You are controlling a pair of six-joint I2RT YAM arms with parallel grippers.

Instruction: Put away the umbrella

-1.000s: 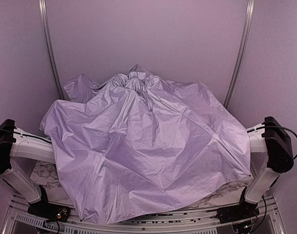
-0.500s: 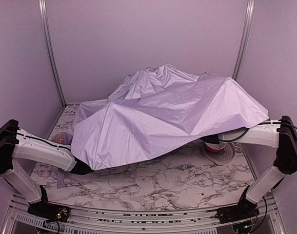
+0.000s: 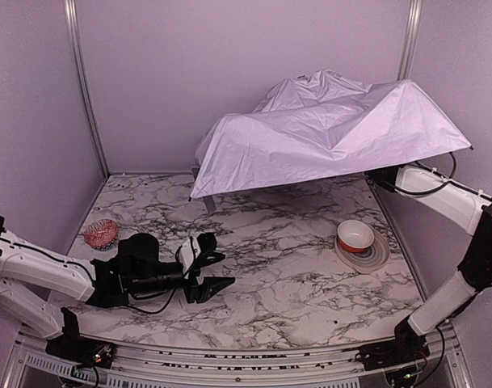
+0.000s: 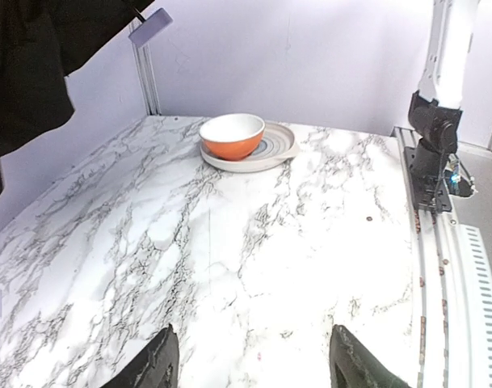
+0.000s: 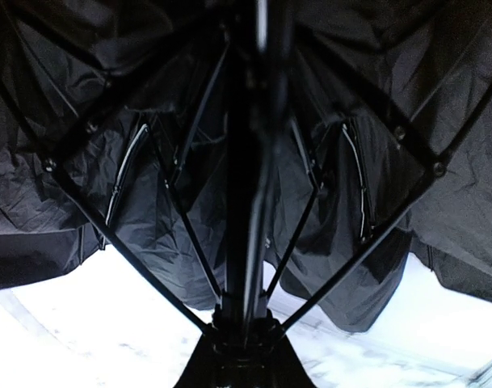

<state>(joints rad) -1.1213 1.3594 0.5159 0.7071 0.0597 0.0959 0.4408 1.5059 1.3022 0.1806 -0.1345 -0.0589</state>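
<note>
While our right pincer (image 5: 246,352) clamps the shaft (image 5: 247,162), holding the umbrella (image 3: 326,121) open above the surface's (image 3: 294,275) far right, our left pincer (image 4: 254,360) hangs apart, empty; we judge closing and stowing remain.

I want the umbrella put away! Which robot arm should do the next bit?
Probably right. The right gripper holds the umbrella up by its shaft; the left gripper is open, far away.
</note>
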